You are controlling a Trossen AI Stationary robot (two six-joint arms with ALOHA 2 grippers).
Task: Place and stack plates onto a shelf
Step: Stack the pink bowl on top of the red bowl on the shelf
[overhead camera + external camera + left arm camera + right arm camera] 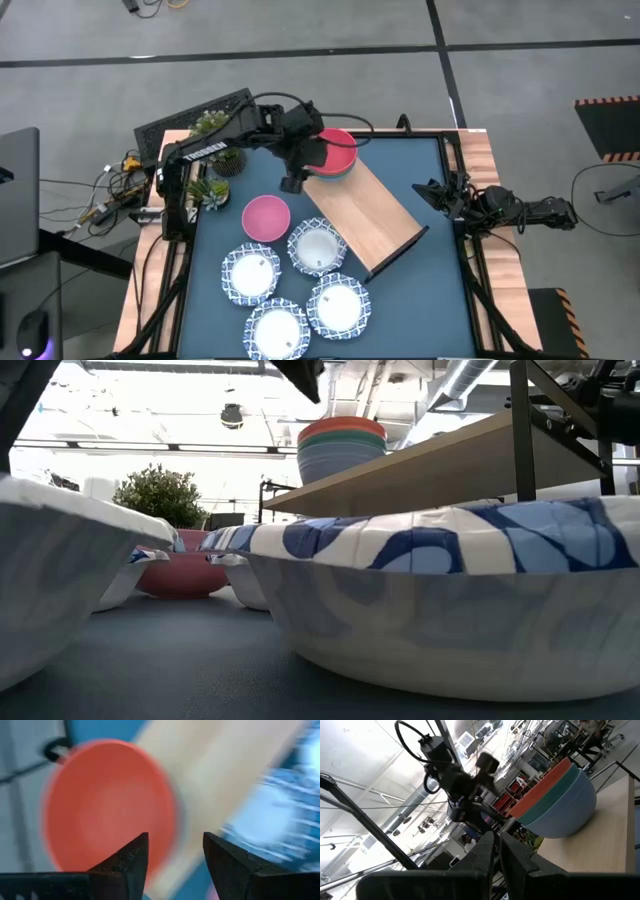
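The left pincer is hovering with its jaws apart and holding nothing, just off the far end of the shelf, beside the stack of bowls sitting on that end. The pink bowl is lying on the table close below it. The four plates are resting on the table in a cluster near the shelf's long side, none on the board yet. The right pincer is waiting at the table's right edge, jaws almost closed, gripping nothing.
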